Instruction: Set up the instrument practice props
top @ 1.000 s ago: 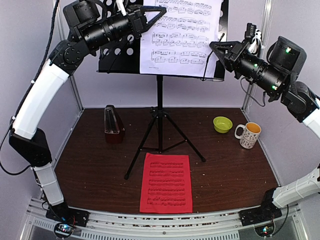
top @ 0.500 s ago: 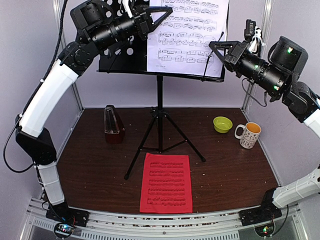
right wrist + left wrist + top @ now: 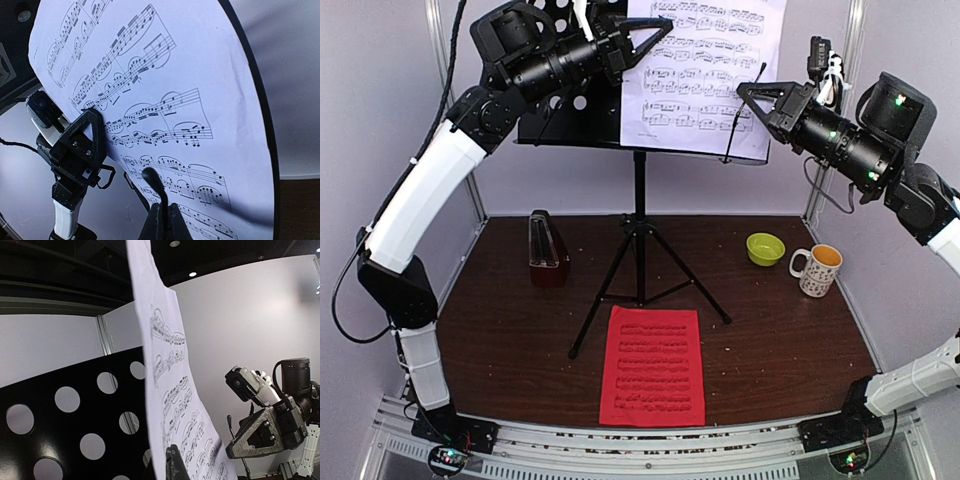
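Both jaws were closed: the left gripper (image 3: 665,22) pinched the white music sheet (image 3: 705,75) at its left edge, long axis upright against the stand desk (image 3: 560,110); the sheet spread toward the right gripper (image 3: 744,90), clamped on a thin wire clip (image 3: 732,135) beside its right edge.

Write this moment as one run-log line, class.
left gripper: shut on white music sheet | right gripper: shut, at stand's right edge | red music sheet, metronome: on table
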